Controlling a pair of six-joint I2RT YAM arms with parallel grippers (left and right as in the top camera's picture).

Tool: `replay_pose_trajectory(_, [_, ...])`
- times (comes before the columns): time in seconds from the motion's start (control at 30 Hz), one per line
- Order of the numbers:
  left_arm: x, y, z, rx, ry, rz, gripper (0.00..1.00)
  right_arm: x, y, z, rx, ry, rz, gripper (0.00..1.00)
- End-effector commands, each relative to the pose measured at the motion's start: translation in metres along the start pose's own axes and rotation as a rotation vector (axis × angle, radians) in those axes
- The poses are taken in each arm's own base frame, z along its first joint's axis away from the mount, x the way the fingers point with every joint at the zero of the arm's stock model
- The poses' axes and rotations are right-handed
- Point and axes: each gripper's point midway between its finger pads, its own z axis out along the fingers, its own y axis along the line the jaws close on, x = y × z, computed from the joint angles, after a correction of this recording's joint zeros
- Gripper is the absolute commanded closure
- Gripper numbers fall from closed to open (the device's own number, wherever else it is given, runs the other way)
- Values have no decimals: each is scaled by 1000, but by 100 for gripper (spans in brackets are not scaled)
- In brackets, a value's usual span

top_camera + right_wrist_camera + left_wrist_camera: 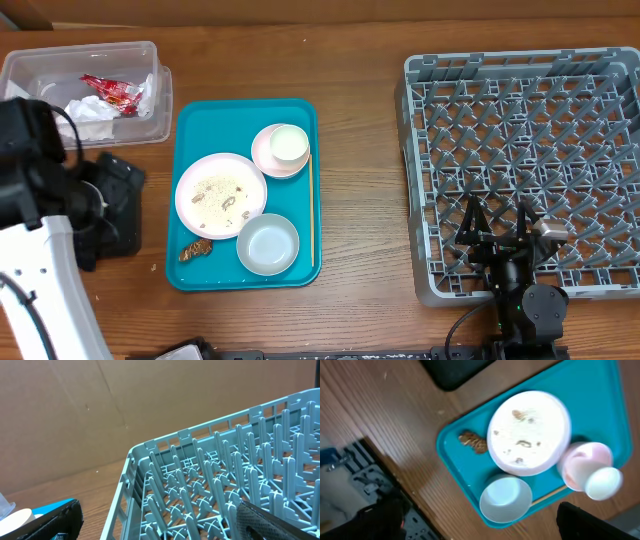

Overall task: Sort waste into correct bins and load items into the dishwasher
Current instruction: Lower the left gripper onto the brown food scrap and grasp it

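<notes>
The clear tub (150,60) at the back left holds the red wrapper (112,92) and the white napkin (90,112). The black tray (125,185) lies below it, partly under my left arm (35,165). On the teal tray, the pink plate (220,195) carries rice scraps (522,442). The white cup (289,143) stands on the pink saucer (262,152). The grey-blue bowl (268,243) and the chopstick (311,210) lie beside them. My left gripper (485,527) is open and empty, by the teal tray's left edge. My right gripper (497,222) is open and empty over the front of the grey dish rack (525,90).
The teal tray (300,115) sits left of centre, with a brown food bit (195,250) at its front left corner. Bare wooden table lies between the tray and the rack. The rack's upright pegs (215,480) fill the right wrist view.
</notes>
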Motion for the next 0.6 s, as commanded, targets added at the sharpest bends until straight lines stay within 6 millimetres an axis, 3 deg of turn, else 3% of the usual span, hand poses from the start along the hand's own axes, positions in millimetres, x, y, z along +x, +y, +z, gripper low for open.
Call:
replay_pose_trajectory(0.0, [15, 20, 39, -99, 74, -105, 0, 2, -1, 0, -1, -4, -4, 0])
replay_pose_trajectory(0.03, [19, 21, 50, -111, 97, -104, 0, 2, -1, 0, -1, -4, -4, 0])
replay_pose_trajectory(0.1, [29, 25, 73, -129, 155, -82, 10, 2, -1, 0, -1, -4, -4, 0])
replay_pose_trajectory(0.33, [43, 34, 139, -129, 211, 3, 12, 2, -1, 0, -1, -4, -4, 0])
replay_pose_trajectory(0.5, [52, 44, 175, -134, 215, -3, 33, 2, -1, 0, -1, -4, -4, 0])
replay_pose_trajectory(0.57, [53, 46, 186, -128, 206, -20, 33, 2, -1, 0, -1, -4, -4, 0])
